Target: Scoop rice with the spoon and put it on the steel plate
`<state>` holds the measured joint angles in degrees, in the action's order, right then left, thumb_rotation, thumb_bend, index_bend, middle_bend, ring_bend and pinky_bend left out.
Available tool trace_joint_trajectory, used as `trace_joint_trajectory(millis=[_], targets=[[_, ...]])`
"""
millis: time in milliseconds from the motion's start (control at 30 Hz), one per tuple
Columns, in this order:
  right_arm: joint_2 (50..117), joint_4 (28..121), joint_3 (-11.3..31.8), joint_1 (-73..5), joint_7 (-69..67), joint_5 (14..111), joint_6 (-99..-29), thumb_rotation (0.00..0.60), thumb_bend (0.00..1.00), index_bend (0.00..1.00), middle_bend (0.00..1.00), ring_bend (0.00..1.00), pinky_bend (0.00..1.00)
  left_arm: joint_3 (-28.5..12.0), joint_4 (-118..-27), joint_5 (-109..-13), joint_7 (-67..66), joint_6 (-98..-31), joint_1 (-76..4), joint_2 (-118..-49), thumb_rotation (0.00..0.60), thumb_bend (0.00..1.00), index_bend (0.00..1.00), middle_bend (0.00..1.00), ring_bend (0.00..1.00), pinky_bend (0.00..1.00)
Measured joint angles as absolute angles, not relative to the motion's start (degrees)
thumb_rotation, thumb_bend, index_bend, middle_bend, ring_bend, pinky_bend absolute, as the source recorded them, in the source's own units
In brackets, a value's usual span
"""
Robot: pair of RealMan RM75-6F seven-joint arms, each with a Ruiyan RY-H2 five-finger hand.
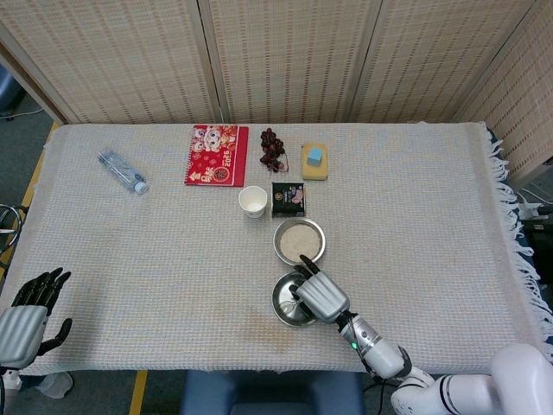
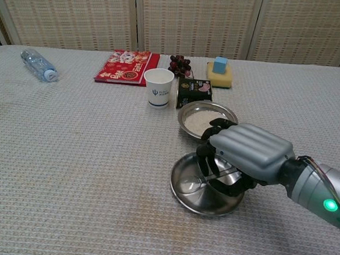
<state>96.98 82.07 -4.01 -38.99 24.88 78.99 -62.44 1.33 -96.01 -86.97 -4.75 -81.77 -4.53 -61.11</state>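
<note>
My right hand (image 2: pixel 244 153) (image 1: pixel 318 294) hovers low over the steel plate (image 2: pixel 184 194) (image 1: pixel 283 304) and grips the metal spoon (image 2: pixel 210 181). The spoon's bowl lies down inside the plate, near its middle. Whether rice is in the spoon I cannot tell. The steel bowl of rice (image 2: pixel 201 119) (image 1: pixel 298 239) sits just beyond the plate, partly hidden by the hand in the chest view. My left hand (image 1: pixel 26 311) stays off the table's near left corner, fingers spread, holding nothing.
A paper cup (image 2: pixel 158 87), a dark packet (image 2: pixel 194 92), grapes (image 2: pixel 179 64), a yellow sponge with a blue block (image 2: pixel 219 72), a red booklet (image 2: pixel 124 66) and a water bottle (image 2: pixel 39 64) lie toward the table's far side.
</note>
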Motion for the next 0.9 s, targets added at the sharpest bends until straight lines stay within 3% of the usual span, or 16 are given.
trace_joint_trajectory(millis=[67,200,333,533,633,900], targets=[[97.15,81.59,-3.81,-38.81,24.92,79.56,-62.18,0.6,0.37,0.22,0.3,0.0,0.0,1.2,-95.98,-86.68,-4.58,-81.92,-4.45,-60.98,0.6,0.42,0.0,0.0,0.0,0.1],[97.08,81.66,-3.28,-38.51,25.19,78.74,-60.99,0.6,0.31,0.07,0.22,0.0,0.0,1.25,-95.65,-87.07,-4.26,-81.83,-4.54,-60.93,0.6,0.42,0.0,0.0,0.0,0.1],[95.85,82.77,-2.97,-38.5,26.04,78.09,-59.24,0.6,0.23,0.01,0.16,0.0,0.0,1.41,-95.27,-88.12,-3.92,-82.49,-4.49,-61.11,0.6,0.42,0.0,0.0,0.0,0.1],[92.32,87.13,-2.42,-37.46,25.99,78.34,-60.53,0.6,0.21,0.0,0.12,0.0,0.0,1.48,-95.21,-88.57,-3.31,-83.02,-4.3,-61.0,0.6,0.42,0.0,0.0,0.0,0.1],[89.33,90.66,-2.27,-35.4,26.03,78.95,-64.73,0.6,0.21,0.0,0.1,0.0,0.0,1.5,-94.28,-90.52,-1.9,-84.31,-4.3,-61.15,0.6,0.41,0.0,0.0,0.0,0.11],[76.59,100.33,-4.49,-22.35,29.3,81.7,-85.27,0.6,0.21,0.0,0.0,0.0,0.0,1.47,-90.77,-93.91,1.14,-88.55,-3.62,-62.37,0.6,0.41,0.0,0.0,0.0,0.11]])
